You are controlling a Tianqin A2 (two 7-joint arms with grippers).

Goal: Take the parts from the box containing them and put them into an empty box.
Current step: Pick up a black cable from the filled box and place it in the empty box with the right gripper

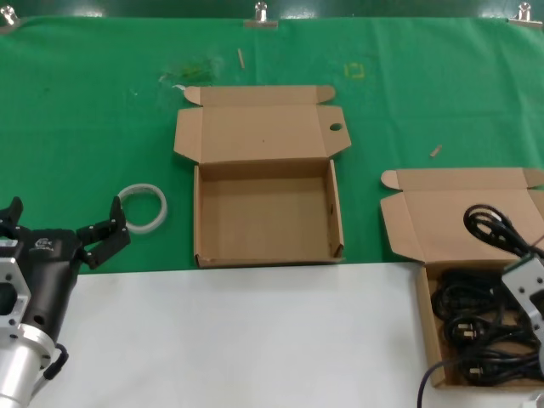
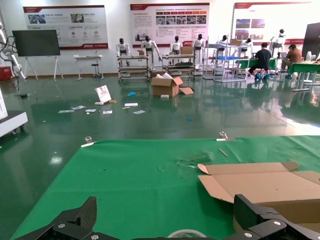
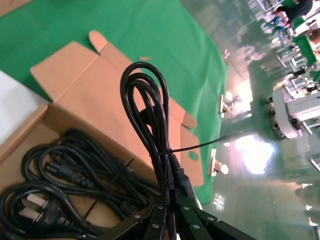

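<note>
The empty box (image 1: 265, 212) with a holed lid stands open at the middle of the green mat; its lid shows in the left wrist view (image 2: 270, 185). The box containing parts (image 1: 425, 331) sits at the right edge, with several black cable bundles (image 1: 476, 327) inside. My right gripper (image 1: 525, 276) is shut on one cable bundle (image 1: 491, 225) and holds it above that box; in the right wrist view the gripper (image 3: 172, 212) clamps the looped bundle (image 3: 147, 110), with more cables (image 3: 65, 170) below. My left gripper (image 1: 64, 234) is open and empty at the left, apart from both boxes.
A white translucent ring (image 1: 142, 206) lies on the green mat just beyond my left gripper, also low in the left wrist view (image 2: 186, 233). A white table surface (image 1: 246, 340) fills the front. Small scraps lie on the mat at the back (image 1: 240, 58).
</note>
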